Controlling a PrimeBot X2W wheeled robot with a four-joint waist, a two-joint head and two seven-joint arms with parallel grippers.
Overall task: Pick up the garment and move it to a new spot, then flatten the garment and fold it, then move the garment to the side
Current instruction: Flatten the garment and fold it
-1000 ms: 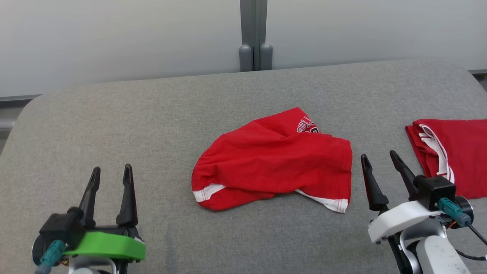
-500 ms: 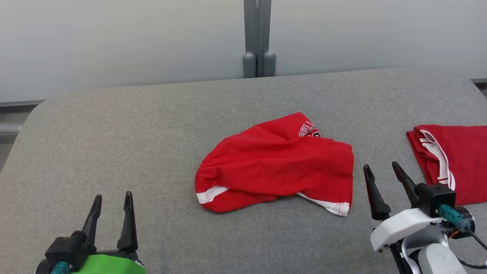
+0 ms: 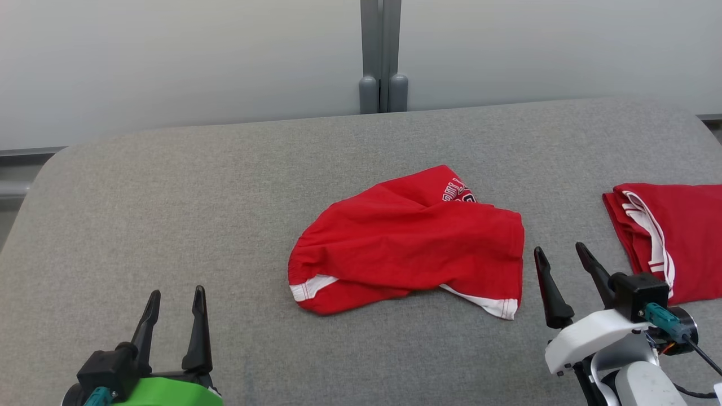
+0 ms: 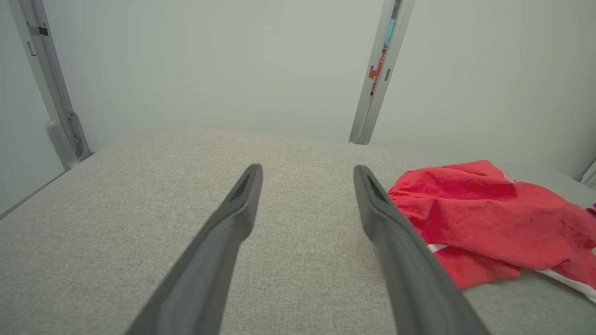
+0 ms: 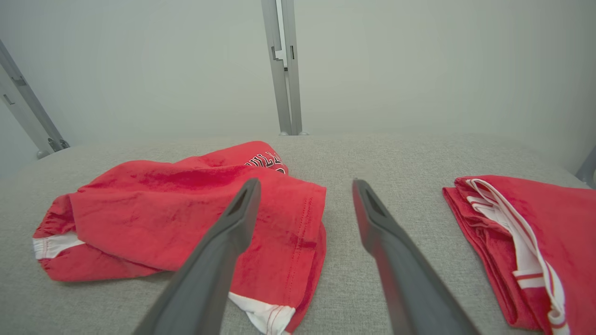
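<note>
In the head view, you see the red garment [image 3: 406, 248] lying crumpled at the middle of the grey worktop [image 3: 197, 192], white trim along its near edge and white lettering on its far fold. The left gripper [image 3: 176, 291] hovers at the near left, well apart from it, fingers spread and empty. The right gripper [image 3: 559, 248] stands just beside the garment's right edge, fingers parted, holding nothing. A folded red garment [image 3: 682, 237] with white stripes lies at the right edge. A grey post [image 3: 381, 56] rises beyond the far edge.

In the left wrist view, your left gripper [image 4: 308, 168] has both fingers wide apart over bare worktop [image 4: 116, 209], and the red garment [image 4: 489, 209] lies off to the right.

In the right wrist view, your right gripper [image 5: 305, 182] is wide open. Its left finger crosses in front of the red garment [image 5: 153, 204]; whether it touches the cloth you cannot tell. The folded red garment [image 5: 535, 218] lies to the right.
</note>
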